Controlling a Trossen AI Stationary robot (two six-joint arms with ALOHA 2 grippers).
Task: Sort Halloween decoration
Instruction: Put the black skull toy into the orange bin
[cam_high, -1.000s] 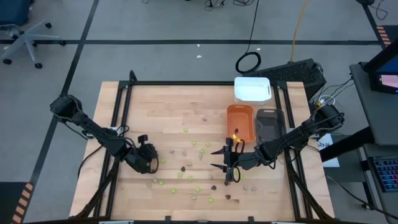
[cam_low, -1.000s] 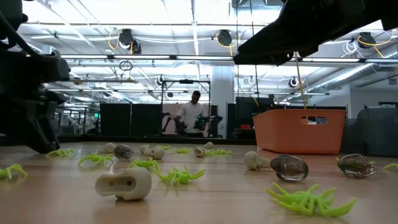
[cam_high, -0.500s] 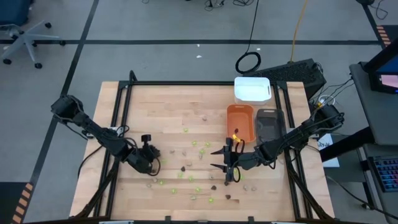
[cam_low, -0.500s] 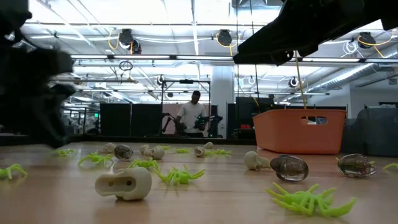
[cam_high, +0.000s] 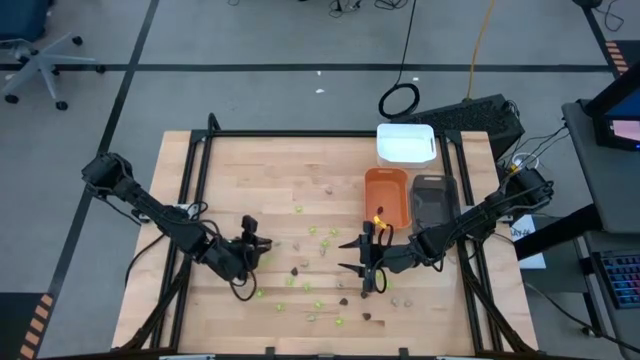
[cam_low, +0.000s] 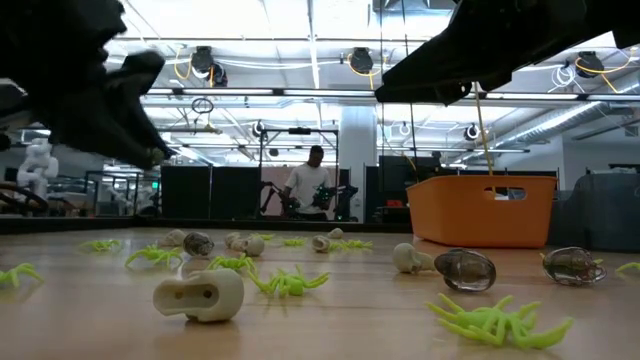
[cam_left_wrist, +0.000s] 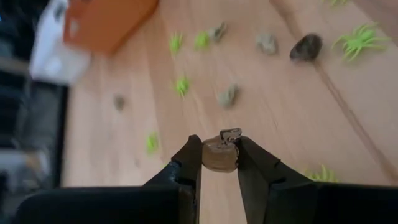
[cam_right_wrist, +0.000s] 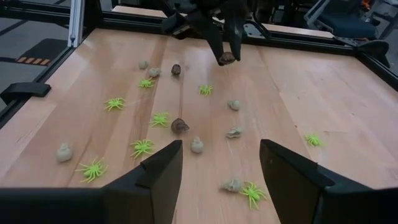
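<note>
The left gripper (cam_left_wrist: 219, 155) has its two fingers pinched on a small dark brown piece (cam_left_wrist: 219, 155), and it holds that piece clear of the wooden table (cam_high: 260, 160), over the left half. From across the table, the right wrist view shows the same brown piece (cam_right_wrist: 227, 59) hanging between the finger tips above the boards.

What matters for the carry is where the trays lie from that hand. The orange tray (cam_high: 386, 195), the grey tray (cam_high: 432, 200) and the white tray (cam_high: 405, 143) all stand toward the right and far side, well apart from the left gripper (cam_high: 250, 240), with the scatter of lime-green spiders (cam_high: 312, 230) and pale beige-grey pieces (cam_right_wrist: 197, 145) lying between. So the piece would have to travel across the table to the right, and which tray suits it I can't say.

The right gripper (cam_high: 367, 262) sits nearer those trays, just in front of the orange one, its fingers (cam_right_wrist: 158, 168) spread wide with nothing between them, hovering over the strewn decorations.
</note>
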